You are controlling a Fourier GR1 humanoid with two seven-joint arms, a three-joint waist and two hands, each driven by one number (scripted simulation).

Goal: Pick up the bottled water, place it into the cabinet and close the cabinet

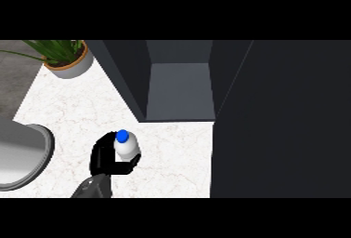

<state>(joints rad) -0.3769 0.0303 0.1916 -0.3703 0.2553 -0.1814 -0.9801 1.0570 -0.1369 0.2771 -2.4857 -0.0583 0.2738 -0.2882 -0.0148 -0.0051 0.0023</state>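
Observation:
A white water bottle (127, 148) with a blue cap stands upright in my left hand (107, 157), whose black fingers curl round its body, above the marble counter (68, 111). It is in front of and slightly left of the open dark cabinet (179, 88), whose grey floor shows inside. The cabinet's door (281, 121) stands open on the right as a large dark panel. My right hand shows nowhere.
A potted plant (65, 58) stands at the back left corner of the counter. A steel sink (24, 155) lies at the left edge, close beside my left forearm.

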